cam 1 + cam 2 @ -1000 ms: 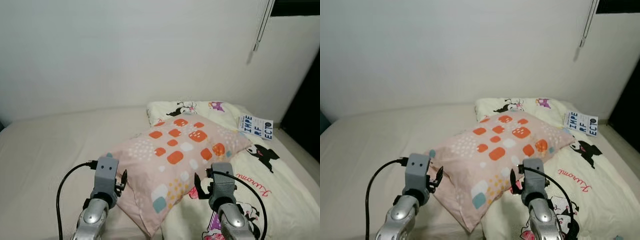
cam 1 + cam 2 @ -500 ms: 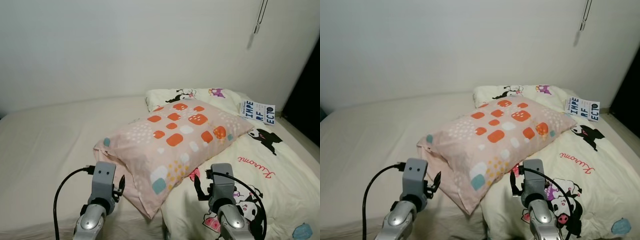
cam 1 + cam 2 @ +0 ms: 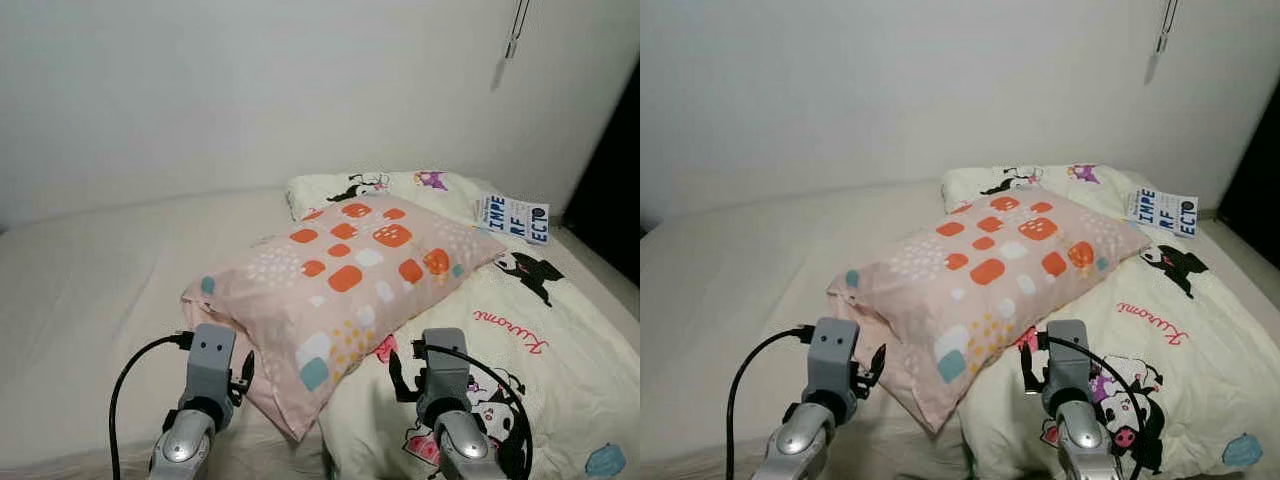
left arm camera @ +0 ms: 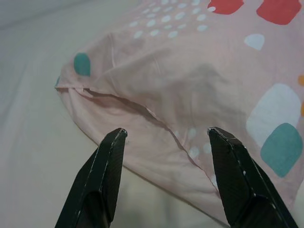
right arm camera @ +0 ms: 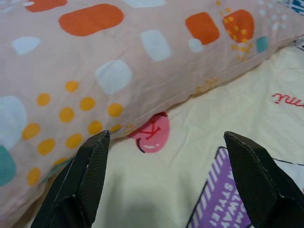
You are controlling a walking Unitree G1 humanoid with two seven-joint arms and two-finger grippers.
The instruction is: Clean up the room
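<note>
Pink pillow (image 3: 345,290) on bed (image 3: 90,280), left gripper (image 4: 164,137) and right gripper (image 5: 164,142) – both released, empty

The book (image 3: 512,219) cover reads "IMPE RF ECTO".

Soft, even indoor light — head views sharp, mild shadows (dark strip at right edge); wrist views slightly soft.
</note>
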